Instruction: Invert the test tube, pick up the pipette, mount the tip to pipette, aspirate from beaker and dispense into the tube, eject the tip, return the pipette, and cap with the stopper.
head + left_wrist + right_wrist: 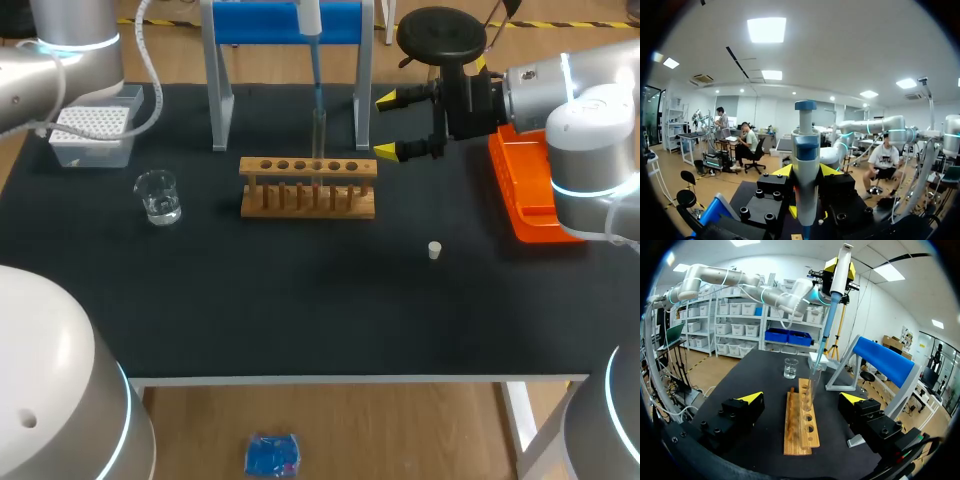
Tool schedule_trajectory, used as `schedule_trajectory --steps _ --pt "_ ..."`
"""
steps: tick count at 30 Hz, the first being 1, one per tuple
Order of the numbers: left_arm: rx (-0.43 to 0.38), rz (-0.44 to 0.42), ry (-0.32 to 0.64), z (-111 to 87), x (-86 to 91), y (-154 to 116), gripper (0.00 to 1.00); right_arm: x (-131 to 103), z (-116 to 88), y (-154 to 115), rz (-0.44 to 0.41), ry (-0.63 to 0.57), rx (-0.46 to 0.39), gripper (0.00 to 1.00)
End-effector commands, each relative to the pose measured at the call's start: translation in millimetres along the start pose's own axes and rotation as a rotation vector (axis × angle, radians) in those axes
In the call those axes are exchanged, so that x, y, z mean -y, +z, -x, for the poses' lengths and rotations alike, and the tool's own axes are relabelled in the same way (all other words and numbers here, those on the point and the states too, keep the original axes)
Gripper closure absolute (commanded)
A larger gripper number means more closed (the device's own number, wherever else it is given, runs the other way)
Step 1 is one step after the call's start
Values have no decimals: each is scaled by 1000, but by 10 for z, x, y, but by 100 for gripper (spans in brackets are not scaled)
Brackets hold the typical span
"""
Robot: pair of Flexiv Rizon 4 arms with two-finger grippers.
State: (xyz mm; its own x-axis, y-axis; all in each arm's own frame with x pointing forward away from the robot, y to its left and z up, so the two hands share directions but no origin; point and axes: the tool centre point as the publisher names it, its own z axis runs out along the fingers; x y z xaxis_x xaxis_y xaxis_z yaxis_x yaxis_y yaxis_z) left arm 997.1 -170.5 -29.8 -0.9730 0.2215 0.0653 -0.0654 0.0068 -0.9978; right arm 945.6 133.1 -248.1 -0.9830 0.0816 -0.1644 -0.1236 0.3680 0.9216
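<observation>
A clear test tube (320, 135) stands upright in the wooden rack (308, 187). My left gripper (806, 172) is shut on the white-and-blue pipette (806, 150), held upright above the rack. The pipette's blue shaft (315, 75) and mounted tip point down into the tube's mouth. In the right wrist view the left gripper (841, 270) holds the pipette (829, 315) high over the test tube (812, 385). My right gripper (385, 125) hangs open just right of the rack, level with the tube, holding nothing. A glass beaker (158, 196) sits at the left. The white stopper (435, 250) lies right of the rack.
A tip box (92, 130) sits at the back left. The blue-topped pipette stand (290, 25) is behind the rack. An orange tray (525, 190) lies at the right edge under my right arm. The rack (800, 425) lies ahead of the right gripper (802, 398).
</observation>
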Motion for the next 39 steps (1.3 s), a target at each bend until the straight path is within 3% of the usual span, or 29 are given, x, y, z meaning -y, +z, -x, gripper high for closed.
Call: schedule_trajectory --steps 1,15,39 --pt "13 7 0 -26 16 -8 100 4 2 -4 1 0 -1 0" --pt "58 39 4 -20 14 -27 100 4 2 -4 1 0 -1 0" --pt "27 30 23 45 2 68 100 4 2 -4 1 0 -1 0"
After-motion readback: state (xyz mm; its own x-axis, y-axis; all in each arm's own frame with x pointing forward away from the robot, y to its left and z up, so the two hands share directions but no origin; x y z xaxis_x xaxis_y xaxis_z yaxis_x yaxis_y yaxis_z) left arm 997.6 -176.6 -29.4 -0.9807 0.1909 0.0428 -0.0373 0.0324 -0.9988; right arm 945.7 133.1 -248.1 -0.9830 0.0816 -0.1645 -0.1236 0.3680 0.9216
